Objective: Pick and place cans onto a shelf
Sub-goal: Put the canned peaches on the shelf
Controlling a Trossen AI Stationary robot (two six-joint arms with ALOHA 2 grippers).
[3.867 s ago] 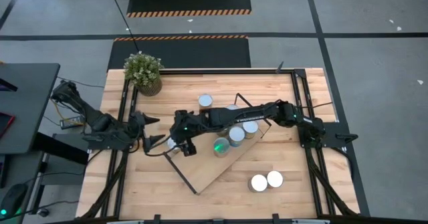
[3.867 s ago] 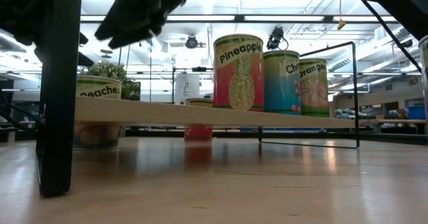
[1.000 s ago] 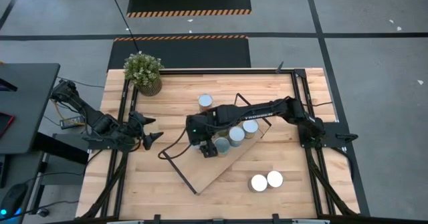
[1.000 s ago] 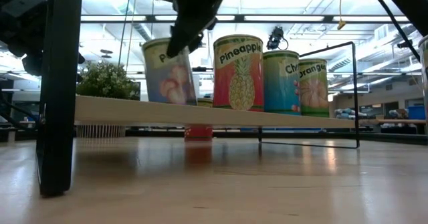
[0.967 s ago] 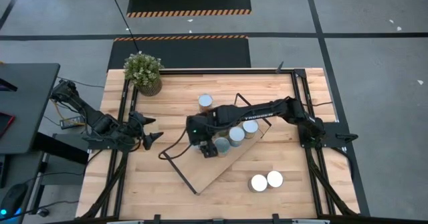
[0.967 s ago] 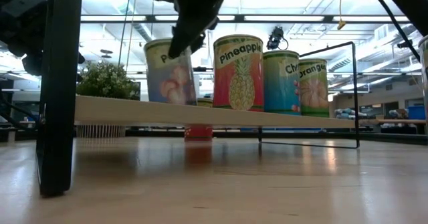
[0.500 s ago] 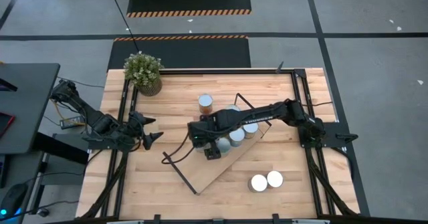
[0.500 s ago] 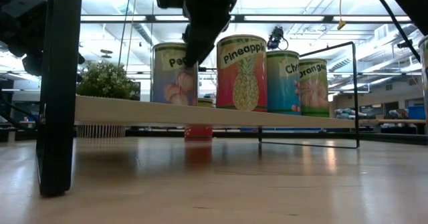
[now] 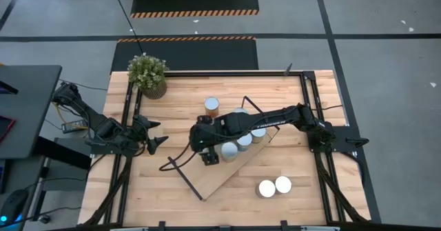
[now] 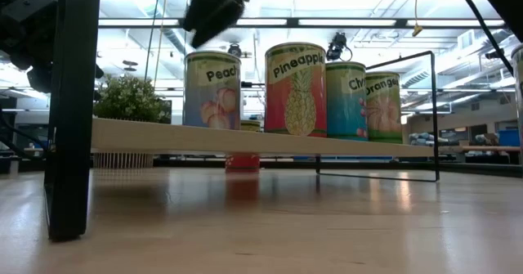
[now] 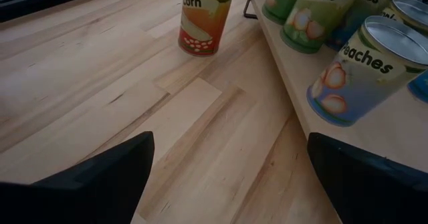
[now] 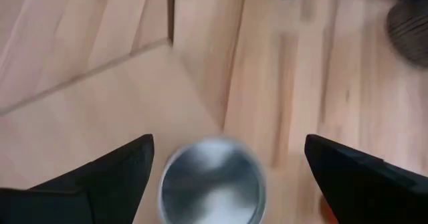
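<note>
The light-wood shelf (image 9: pixel 207 179) lies slantwise mid-table and bears several upright cans. The peaches can (image 10: pixel 212 90) stands at the row's near-left end, next to the pineapple can (image 10: pixel 294 90); its silvery top shows in the high view (image 9: pixel 227 150) and the right wrist view (image 12: pixel 210 184). My right gripper (image 9: pixel 209 156) hangs open just above and beside it (image 10: pixel 214 8), touching nothing (image 12: pixel 229 144). My left gripper (image 9: pixel 155 143) waits open at the table's left (image 11: pixel 231 140).
A corn can (image 9: pixel 211 107) stands on the table beyond the shelf. Two cans (image 9: pixel 267 188) (image 9: pixel 283 185) stand on the table near the right front. A potted plant (image 9: pixel 148 74) is at the far left corner. Black wire frames (image 10: pixel 400 114) rise at the shelf's ends.
My right gripper has carried the tilted peaches can along the shelf toward the pineapple can, stood it upright there, let go and risen clear, drifting a little toward the table's left. The can now stands free on the shelf.
</note>
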